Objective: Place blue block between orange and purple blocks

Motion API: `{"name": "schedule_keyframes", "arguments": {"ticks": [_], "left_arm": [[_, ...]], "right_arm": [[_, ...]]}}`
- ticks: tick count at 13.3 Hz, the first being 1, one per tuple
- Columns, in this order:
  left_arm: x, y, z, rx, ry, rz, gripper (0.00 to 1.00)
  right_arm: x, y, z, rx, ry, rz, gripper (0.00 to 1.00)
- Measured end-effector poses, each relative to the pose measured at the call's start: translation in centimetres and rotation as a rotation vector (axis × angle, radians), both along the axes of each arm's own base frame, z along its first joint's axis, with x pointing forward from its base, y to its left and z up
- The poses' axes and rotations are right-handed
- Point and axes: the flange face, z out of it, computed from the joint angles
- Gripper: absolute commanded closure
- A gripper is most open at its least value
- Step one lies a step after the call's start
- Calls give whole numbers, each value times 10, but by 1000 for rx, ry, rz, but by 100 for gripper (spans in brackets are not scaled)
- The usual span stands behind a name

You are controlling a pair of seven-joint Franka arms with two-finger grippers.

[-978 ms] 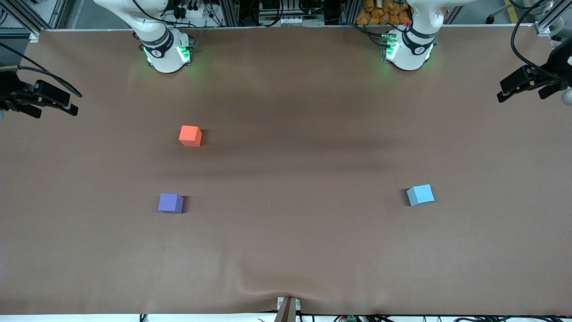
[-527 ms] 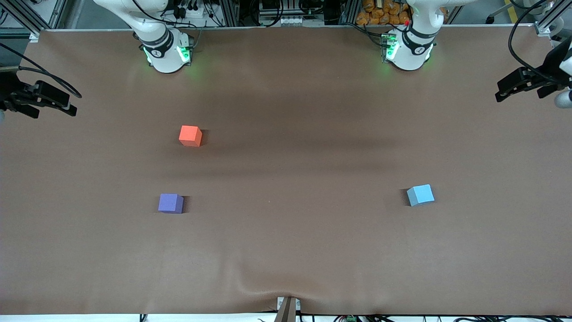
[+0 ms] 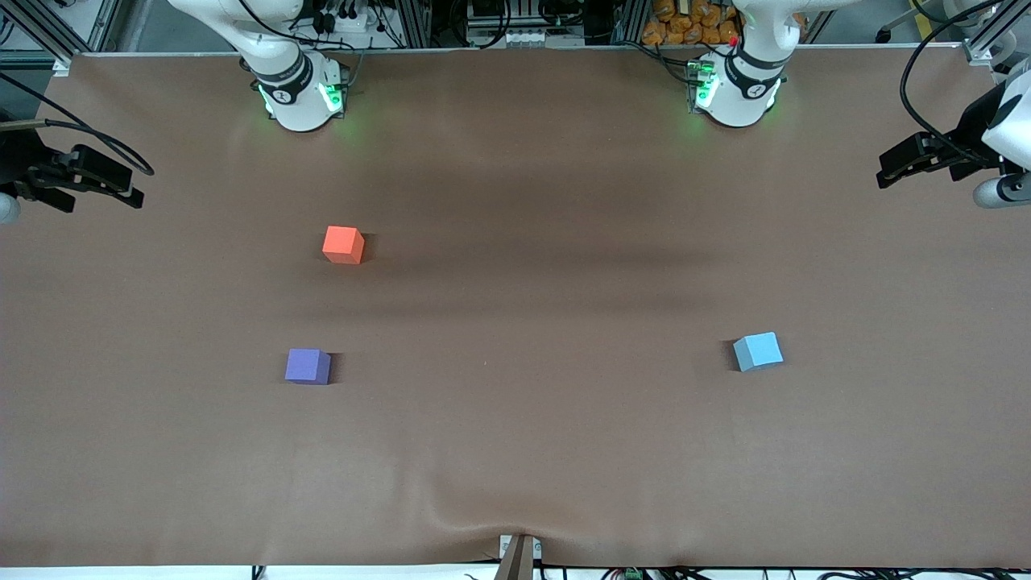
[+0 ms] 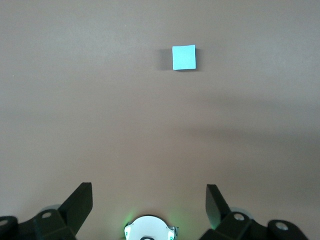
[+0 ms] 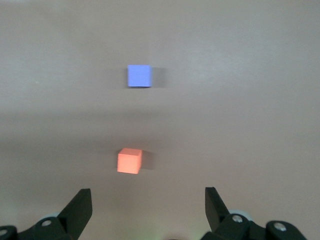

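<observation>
The sky-blue block (image 3: 758,351) sits on the brown table toward the left arm's end and shows alone in the left wrist view (image 4: 184,57). Toward the right arm's end, the orange block (image 3: 343,244) lies farther from the front camera than the purple block (image 3: 308,366), with a bare gap between them. Both show in the right wrist view, orange (image 5: 130,160) and purple (image 5: 139,75). My left gripper (image 3: 896,165) hangs open over the table's end, well away from the blue block, with nothing between its fingers (image 4: 149,189). My right gripper (image 3: 129,187) is open and empty over its own end (image 5: 147,192).
The two arm bases (image 3: 300,97) (image 3: 737,93) glow green along the edge farthest from the front camera. The brown table cover (image 3: 515,451) has a wrinkle by a small bracket (image 3: 519,554) at the nearest edge.
The left gripper has drifted a little inward over the table's end. The right gripper has shifted only slightly. None of the three blocks has moved.
</observation>
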Motion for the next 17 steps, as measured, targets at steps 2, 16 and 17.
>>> {"name": "schedule_keyframes", "arguments": {"ticks": [2, 16, 17], "left_arm": [[3, 1, -3, -1, -16, 1, 0], [58, -1, -236, -69, -261, 28, 0], [58, -1, -262, -81, -270, 42, 0]], "right_arm": [[0, -2, 0, -20, -3, -2, 0], [-1, 8, 4, -22, -14, 18, 0], [-1, 8, 4, -22, -14, 17, 0]]}}
